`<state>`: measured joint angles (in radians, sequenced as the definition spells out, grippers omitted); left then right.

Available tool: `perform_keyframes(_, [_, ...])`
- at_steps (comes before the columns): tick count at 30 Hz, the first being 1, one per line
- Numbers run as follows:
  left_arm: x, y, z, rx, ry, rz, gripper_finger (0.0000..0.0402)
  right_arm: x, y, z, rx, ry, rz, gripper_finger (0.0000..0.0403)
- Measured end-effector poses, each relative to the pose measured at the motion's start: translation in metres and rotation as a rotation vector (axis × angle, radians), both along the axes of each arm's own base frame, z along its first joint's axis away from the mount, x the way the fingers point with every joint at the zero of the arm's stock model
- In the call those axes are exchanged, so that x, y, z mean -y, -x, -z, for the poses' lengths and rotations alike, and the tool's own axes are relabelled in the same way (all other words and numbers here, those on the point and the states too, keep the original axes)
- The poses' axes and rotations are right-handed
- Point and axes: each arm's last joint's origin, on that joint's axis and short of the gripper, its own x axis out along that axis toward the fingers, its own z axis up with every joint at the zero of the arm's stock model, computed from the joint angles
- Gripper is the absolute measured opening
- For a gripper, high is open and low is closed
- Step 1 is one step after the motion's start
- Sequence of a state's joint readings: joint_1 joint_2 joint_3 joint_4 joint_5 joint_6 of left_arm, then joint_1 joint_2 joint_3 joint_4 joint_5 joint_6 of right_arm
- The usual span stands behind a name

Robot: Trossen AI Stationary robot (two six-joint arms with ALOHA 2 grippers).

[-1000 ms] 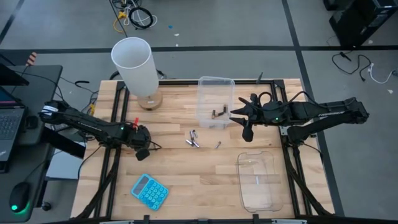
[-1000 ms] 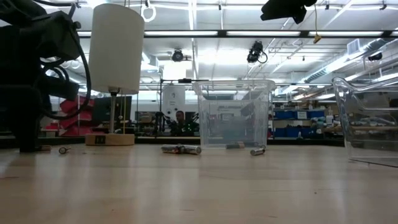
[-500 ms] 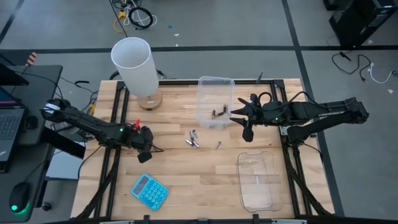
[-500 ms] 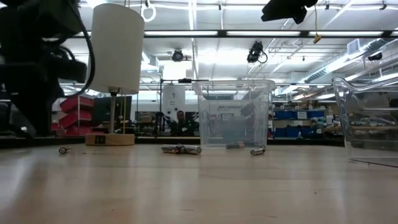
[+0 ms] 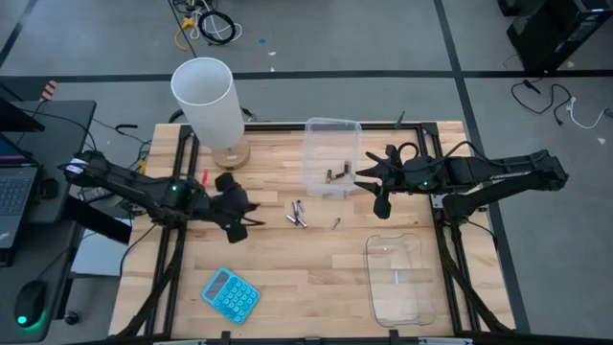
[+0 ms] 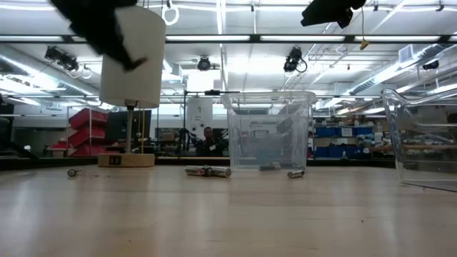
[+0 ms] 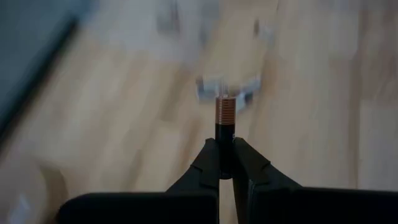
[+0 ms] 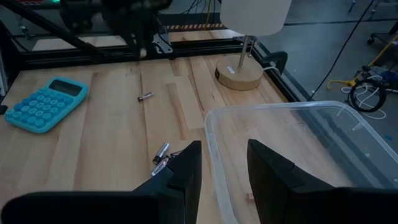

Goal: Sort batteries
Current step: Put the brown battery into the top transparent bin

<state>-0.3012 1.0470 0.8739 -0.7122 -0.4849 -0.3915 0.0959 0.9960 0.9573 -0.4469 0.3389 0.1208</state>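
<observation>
Left fingers (image 7: 224,163) lifted with battery (image 7: 225,121)

White lamp (image 5: 205,100) on its wooden base sits at the table's far edge, blue calculator (image 5: 231,294) near the front, laptop (image 5: 13,187) off-table.

The right tool's (image 8: 221,171) parted fingers frame a clear tub (image 8: 298,149); batteries (image 8: 160,157) lie lower centre, calculator (image 8: 42,103) at left, lamp (image 8: 249,37) upper right.

Two dark, slender jointed arms with looping black cables and black, tapering claw fingers (image 8: 183,171)
</observation>
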Motion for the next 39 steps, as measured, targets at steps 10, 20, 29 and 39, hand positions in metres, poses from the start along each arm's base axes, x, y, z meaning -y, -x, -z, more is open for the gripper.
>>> perform_keyframes(10, [-0.008,-0.028,-0.056,0.333,-0.333,0.161,0.0007,-0.003,0.012,-0.009,0.053,0.012,0.014,0.0115])
perform_keyframes(20, [-0.034,-0.070,-0.058,0.480,-0.440,0.132,0.0007,-0.014,0.028,-0.019,0.115,0.052,0.049,0.0115])
perform_keyframes(29, [-0.062,-0.105,-0.037,0.495,-0.470,0.011,0.0007,-0.019,0.031,-0.018,0.098,0.051,0.027,0.0115])
perform_keyframes(39, [-0.083,-0.123,-0.017,0.496,-0.441,-0.078,0.0007,-0.019,0.032,-0.016,0.080,0.043,0.038,0.0115])
